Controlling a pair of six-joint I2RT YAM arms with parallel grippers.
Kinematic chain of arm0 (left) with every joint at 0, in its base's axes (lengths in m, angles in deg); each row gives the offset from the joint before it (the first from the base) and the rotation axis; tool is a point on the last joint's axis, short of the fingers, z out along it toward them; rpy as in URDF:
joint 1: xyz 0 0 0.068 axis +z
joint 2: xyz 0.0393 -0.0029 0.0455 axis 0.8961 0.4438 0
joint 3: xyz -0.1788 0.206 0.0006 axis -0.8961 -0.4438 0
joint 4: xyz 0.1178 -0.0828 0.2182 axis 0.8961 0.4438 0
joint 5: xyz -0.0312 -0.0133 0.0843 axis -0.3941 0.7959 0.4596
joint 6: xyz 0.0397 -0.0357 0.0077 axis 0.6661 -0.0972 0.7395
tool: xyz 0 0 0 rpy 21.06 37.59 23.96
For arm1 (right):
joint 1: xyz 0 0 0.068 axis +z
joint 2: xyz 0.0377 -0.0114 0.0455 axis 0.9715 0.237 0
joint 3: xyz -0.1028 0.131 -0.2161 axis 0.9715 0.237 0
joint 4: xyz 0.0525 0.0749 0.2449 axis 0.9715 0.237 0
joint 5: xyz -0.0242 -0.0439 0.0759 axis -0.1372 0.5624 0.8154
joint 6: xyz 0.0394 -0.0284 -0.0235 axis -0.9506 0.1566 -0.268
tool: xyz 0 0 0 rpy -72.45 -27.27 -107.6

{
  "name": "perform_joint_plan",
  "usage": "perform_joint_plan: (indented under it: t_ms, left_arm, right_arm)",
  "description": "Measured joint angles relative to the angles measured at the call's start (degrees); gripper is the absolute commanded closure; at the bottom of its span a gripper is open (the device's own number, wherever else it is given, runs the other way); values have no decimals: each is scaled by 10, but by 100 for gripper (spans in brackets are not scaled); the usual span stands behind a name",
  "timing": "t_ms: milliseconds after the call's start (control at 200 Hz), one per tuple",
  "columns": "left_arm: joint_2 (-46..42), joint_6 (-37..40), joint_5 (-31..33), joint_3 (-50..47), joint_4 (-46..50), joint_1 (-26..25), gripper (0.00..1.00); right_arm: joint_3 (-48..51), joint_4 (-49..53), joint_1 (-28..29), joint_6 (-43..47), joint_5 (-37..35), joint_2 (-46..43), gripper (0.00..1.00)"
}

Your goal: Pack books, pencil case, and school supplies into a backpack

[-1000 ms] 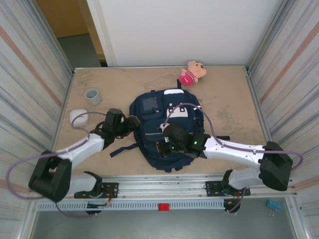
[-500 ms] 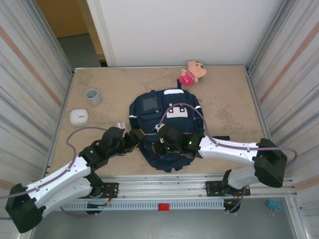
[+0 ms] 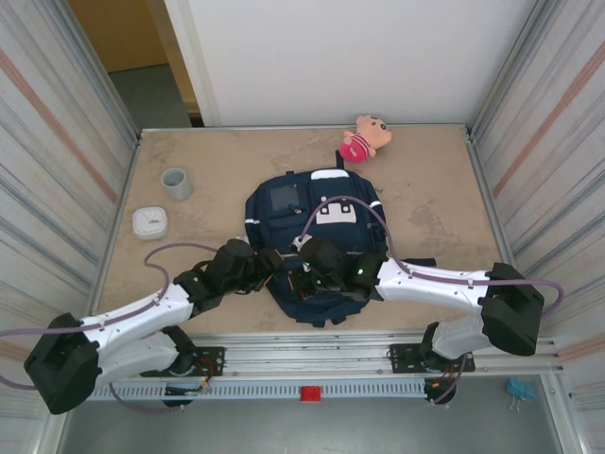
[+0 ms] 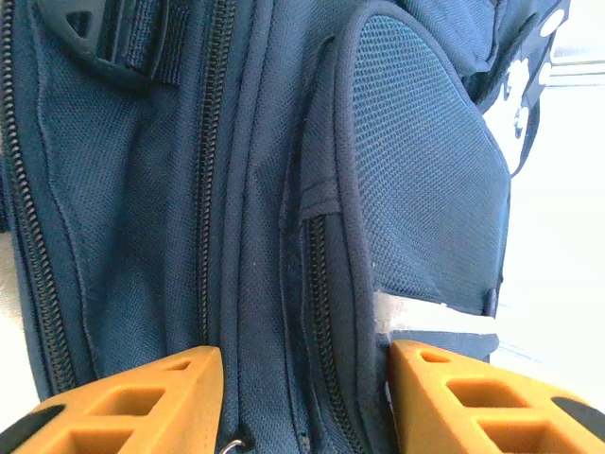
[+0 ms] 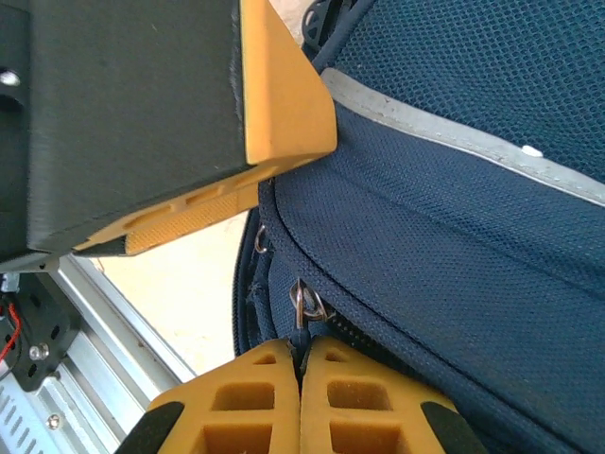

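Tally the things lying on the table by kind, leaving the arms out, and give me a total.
Backpack: 1
Plush toy: 1
Grey cup: 1
White rounded box: 1
Total: 4

Grey cup [image 3: 176,183], white box [image 3: 149,222] and pink plush toy [image 3: 367,137] on the table [image 3: 444,189].

Bare table [image 3: 444,208] right of backpack [image 3: 274,222]; cup [image 3: 176,183] left.
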Motion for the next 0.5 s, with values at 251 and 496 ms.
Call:
perform_joint_plan:
  t_ms: [251,496]
  left_arm:
    - [6,0,-1,0,-10,-1,75]
    - [-7,17,0,10,-7,15,100]
  right_arm:
    - [0,1,0,1,0,0,100]
    - [0,2,2,4,0,-8,100]
